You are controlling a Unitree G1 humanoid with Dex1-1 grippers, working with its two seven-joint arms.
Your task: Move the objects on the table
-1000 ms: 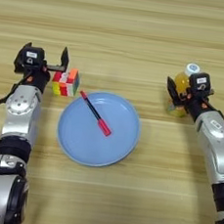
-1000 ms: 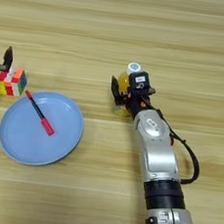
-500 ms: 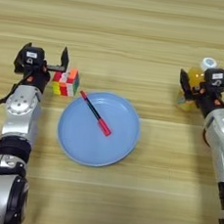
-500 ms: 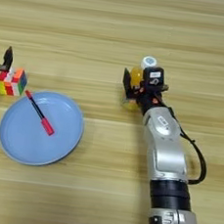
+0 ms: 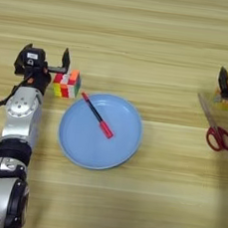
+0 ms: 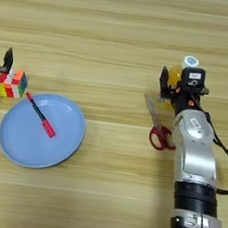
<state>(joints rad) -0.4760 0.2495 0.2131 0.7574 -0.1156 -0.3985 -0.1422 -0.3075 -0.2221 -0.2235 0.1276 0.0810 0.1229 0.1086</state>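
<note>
While the right gripper (image 6: 175, 88) clamps the small orange-drink bottle with white cap (image 6: 183, 69) above the red-handled metal scissors (image 6: 158, 124), left gripper (image 5: 47, 66) spread (beside a multicoloured cube (image 5: 66, 83)); slim black red-capped pen (image 5: 97, 115) across a round blue plate (image 5: 116, 151) on the light-brown wooden table (image 5: 145, 34).

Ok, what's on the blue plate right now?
Only the pen lies on the blue plate, slanted, red cap toward the plate's middle, its other end at the rim beside the colour cube. What is under the plate cannot be seen.

Blue plate (image 5: 114, 153), red-capped black pen (image 5: 97, 115)
</note>
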